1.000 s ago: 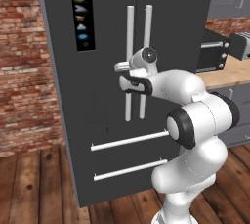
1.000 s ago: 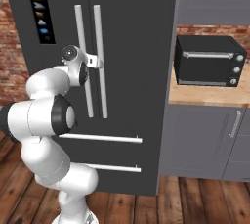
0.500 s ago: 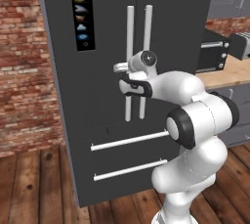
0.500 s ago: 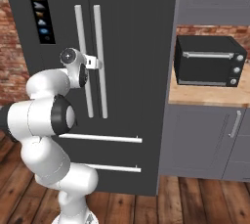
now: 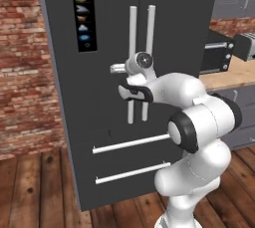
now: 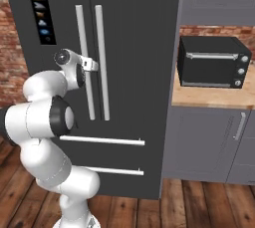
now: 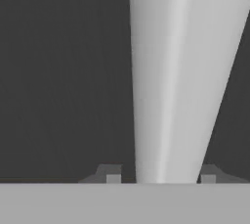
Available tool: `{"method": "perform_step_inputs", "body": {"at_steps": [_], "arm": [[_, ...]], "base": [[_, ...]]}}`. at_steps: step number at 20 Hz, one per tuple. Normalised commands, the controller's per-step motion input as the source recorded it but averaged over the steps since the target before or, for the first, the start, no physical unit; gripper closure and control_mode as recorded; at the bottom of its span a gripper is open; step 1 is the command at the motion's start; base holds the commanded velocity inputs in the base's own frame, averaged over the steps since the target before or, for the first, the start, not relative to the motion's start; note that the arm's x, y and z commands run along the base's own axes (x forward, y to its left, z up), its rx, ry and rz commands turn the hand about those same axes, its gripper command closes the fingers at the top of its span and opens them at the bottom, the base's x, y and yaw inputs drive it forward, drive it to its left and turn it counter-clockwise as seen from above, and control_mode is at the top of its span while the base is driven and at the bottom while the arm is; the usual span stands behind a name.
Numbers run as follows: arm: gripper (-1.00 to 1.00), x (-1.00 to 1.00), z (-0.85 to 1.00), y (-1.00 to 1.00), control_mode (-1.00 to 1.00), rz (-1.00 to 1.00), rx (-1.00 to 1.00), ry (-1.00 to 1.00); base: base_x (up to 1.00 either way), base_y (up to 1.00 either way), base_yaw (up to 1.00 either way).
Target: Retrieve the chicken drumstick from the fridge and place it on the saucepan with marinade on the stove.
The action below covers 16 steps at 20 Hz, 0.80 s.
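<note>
My two-finger claw [image 7: 161, 178] is open around one of the long pale bar handles [image 7: 168, 86] on the tall dark grey double-door fridge [image 5: 99, 122]. In the hand view the bar stands between my small dark fingertips [image 7: 113, 177], one on each side of it. From the left base view it looks like the left-hand bar [image 5: 131, 62] of the pair, though I cannot say that for certain. The doors of the fridge [image 6: 134, 72] look fully shut from both base views, so the chicken drumstick should be behind them, out of my sight; I cannot say which shelf it sits on.

The risks from here, as I judge them:

- The bar is smooth and round, and my fingertips sit at its sides. If I pull straight back hard, the pads could slide off and the door would stay shut.
- The door swings on a hinge, so a straight pull fights that arc. My wrist could twist against the bar and lose the grip.
- My white arm [image 5: 194, 117] is folded close in front of the fridge. A door opening towards me could strike my elbow or base.
- The two bars stand just beside each other. Any sideways drift could knock my hand against the right-hand bar [image 5: 148, 57].
- The black toaster oven [image 6: 213, 61] on the wooden counter [image 6: 199, 97] is well apart, so I see no danger there.
</note>
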Motion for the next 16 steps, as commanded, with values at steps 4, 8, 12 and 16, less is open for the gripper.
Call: {"method": "perform_step_inputs", "body": {"at_steps": [4,8,12,16], "arm": [[1.0,-0.51,0.0,1.0,-1.0,-0.11,0.13,0.0],[1.0,-0.83,0.0,1.0,-1.0,-0.18,0.15,-0.01],[1.0,-0.98,0.0,1.0,-1.0,-0.19,0.17,-0.03],[1.0,-0.96,0.0,1.0,-1.0,-0.19,0.14,-0.03]], "base": [[0.0,0.0,0.0],[0.0,0.0,0.0],[0.0,0.0,0.0],[0.0,0.0,0.0]]}}
